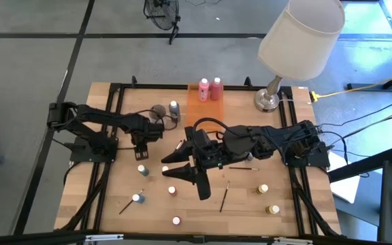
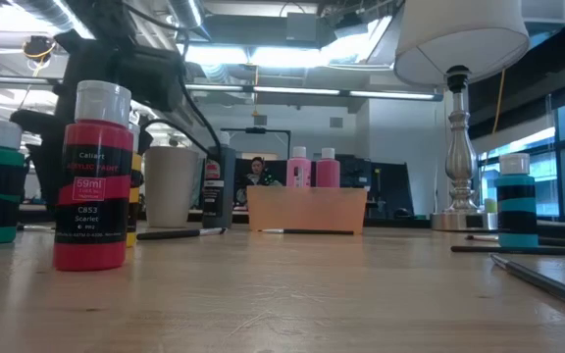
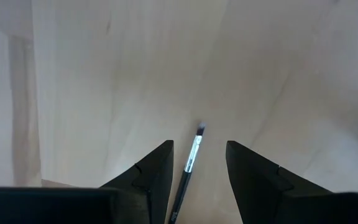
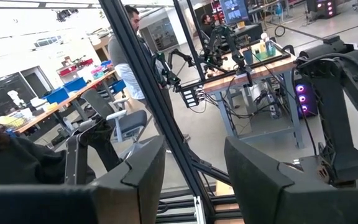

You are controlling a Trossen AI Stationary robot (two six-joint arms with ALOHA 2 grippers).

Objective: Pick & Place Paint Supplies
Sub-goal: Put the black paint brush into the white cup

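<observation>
On the wooden worktop the paint supplies are found scattered: two pink squeeze bottles stand in the translucent orange tray at the far edge, a dark bottle stands beside the small grey cup, and tiny white-capped paint pots lie dotted over the near half, with a yellow pot toward the right. A thin paintbrush is seen in the left wrist view lying flat on the wood, directly between the fingers of the left gripper, whose jaws are parted and closed on nothing; the brush is straddled but, as far as can be told, not touched. The right gripper is held near the middle of the worktop with its jaws likewise parted and empty, and its camera is pointed out into the room, where a person is visible well beyond the table. The brush is judged to be light, stiff and very slender, so it would likely be hard to lift off the flat surface and prone to rolling or pivoting if pinched off-centre; a hold across the handle near its middle, with the fingertips brought right down to the wood, is judged the safest. The pots are thought light and easily tipped.
</observation>
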